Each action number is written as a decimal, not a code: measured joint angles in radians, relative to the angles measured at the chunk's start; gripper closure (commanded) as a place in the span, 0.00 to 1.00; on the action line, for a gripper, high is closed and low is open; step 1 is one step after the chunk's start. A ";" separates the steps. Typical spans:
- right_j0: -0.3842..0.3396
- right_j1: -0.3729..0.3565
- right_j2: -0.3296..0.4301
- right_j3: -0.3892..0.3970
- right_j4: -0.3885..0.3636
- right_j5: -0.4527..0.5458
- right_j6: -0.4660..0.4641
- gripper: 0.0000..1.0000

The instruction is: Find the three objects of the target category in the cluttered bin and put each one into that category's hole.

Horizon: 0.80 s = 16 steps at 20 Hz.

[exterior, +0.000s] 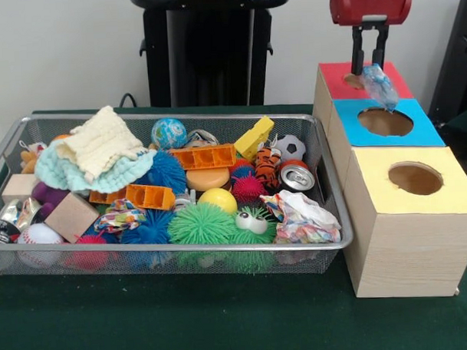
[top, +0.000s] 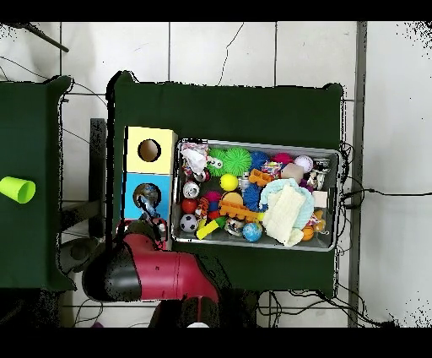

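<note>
Crumpled plastic wrapper (exterior: 380, 85), clear with a blue tint, hangs pinched between the closed jaws of the gripper (exterior: 370, 63), above the boundary of the red-topped box (exterior: 339, 75) and blue-topped box (exterior: 424, 126). Wire bin (exterior: 330, 183) of toys sits beside the boxes.

The bin (exterior: 330, 188) is silver wire mesh on a dark green cloth (exterior: 185, 322). The three boxes are pale wood with coloured tops: red (exterior: 334, 78), blue (exterior: 354, 109) and yellow (exterior: 371, 166). The gripper (exterior: 370, 61) is black under a red arm (exterior: 370, 4), with a clear bluish wrapper (exterior: 379, 86) in it. In the bin lie a cream knit cloth (exterior: 102, 141), orange blocks (exterior: 203, 156), a green spiky ball (exterior: 201, 224), a yellow ball (exterior: 217, 199), a blue-green globe ball (exterior: 169, 133), an orange-and-black striped tiger (exterior: 268, 166) and a black-and-white ball (exterior: 291, 147).
</note>
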 measured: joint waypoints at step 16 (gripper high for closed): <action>0.019 0.000 -0.019 0.000 0.040 0.000 0.000 1.00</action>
